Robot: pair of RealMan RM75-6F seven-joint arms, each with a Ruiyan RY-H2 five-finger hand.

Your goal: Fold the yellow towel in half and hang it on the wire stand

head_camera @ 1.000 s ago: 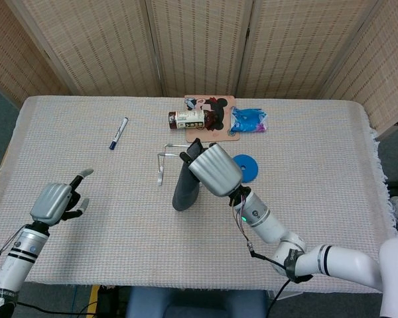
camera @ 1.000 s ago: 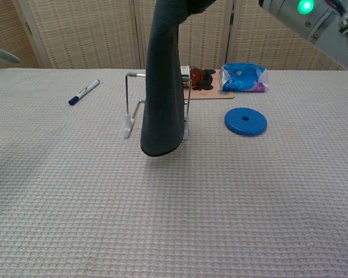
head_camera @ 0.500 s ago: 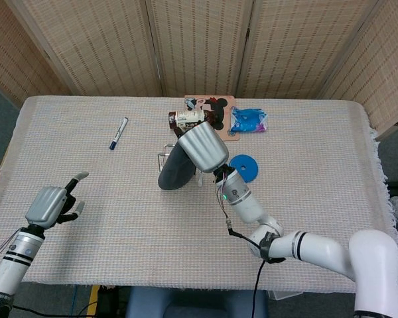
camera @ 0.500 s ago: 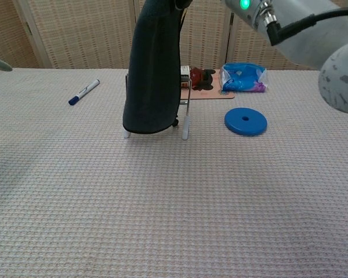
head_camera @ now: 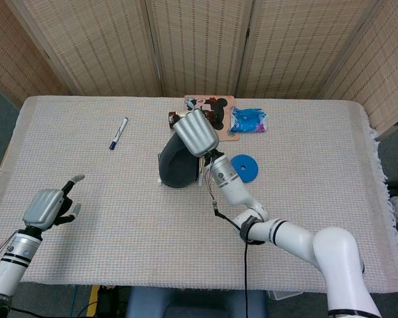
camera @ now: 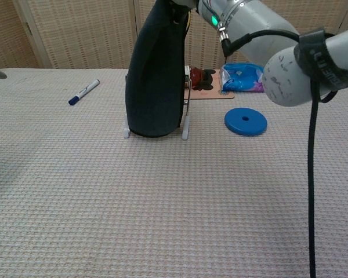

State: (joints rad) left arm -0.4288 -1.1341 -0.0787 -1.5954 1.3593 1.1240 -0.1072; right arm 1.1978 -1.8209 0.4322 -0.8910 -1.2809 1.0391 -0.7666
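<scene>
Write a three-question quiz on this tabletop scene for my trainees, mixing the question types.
1. True or false: the towel is yellow.
2. In the chest view, which lies left of the wire stand? A) marker pen B) blue disc C) blue packet
3. Fill in: the robot hand gripping the towel's top is the robot's ____ one.
Key: 1 false, it looks dark; 2 A; 3 right.

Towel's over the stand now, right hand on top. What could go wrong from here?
1. The towel hangs mostly on the near side of the wire stand; once released it may slide off.
2. The right hand is directly over the light stand; pulling away with cloth snagged on the fingers could tip it.
3. The bottle lies just behind; a toppling stand might hit it.
</scene>
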